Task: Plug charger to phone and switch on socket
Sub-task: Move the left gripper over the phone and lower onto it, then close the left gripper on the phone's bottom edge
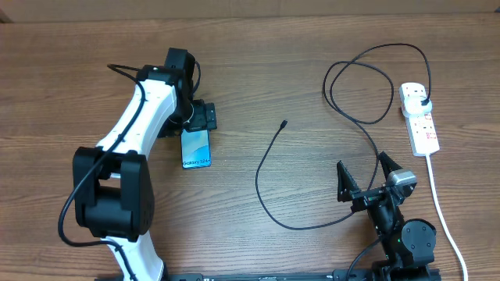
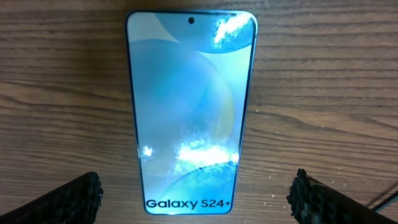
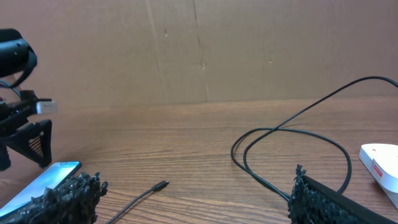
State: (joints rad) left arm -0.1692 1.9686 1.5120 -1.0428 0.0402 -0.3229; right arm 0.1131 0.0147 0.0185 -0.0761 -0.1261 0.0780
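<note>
**Phone under the left pincer, charger tip lying loose on the bench**

The phone (image 1: 196,147) lies flat and screen-up on the wooden bench (image 1: 312,47), left of centre. Its screen glows blue and "Galaxy S24+" runs across one end. The charger (image 1: 258,183) is a thin black cable. Its small connector tip (image 1: 283,123) rests well apart from the phone, with bare wood between them. From the tip the cable sweeps toward the near edge, curls back past the right pincer (image 1: 361,161), then loops up to its black plug (image 1: 423,101), which sits on the far end of the socket (image 1: 419,119). The socket is a white strip with red switches, close to the bench's right edge, and its white cord (image 1: 441,211) trails toward the near edge. A cardboard wall (image 3: 199,50) closes off the far side.

The left arm reaches out and folds back over the phone's far end. The left pincer (image 2: 196,186) is spread wide, and its fingers (image 2: 74,196) flank the lettered end without touching it. The right arm is tucked near the front edge, its pincer also spread wide and holding nothing
</note>
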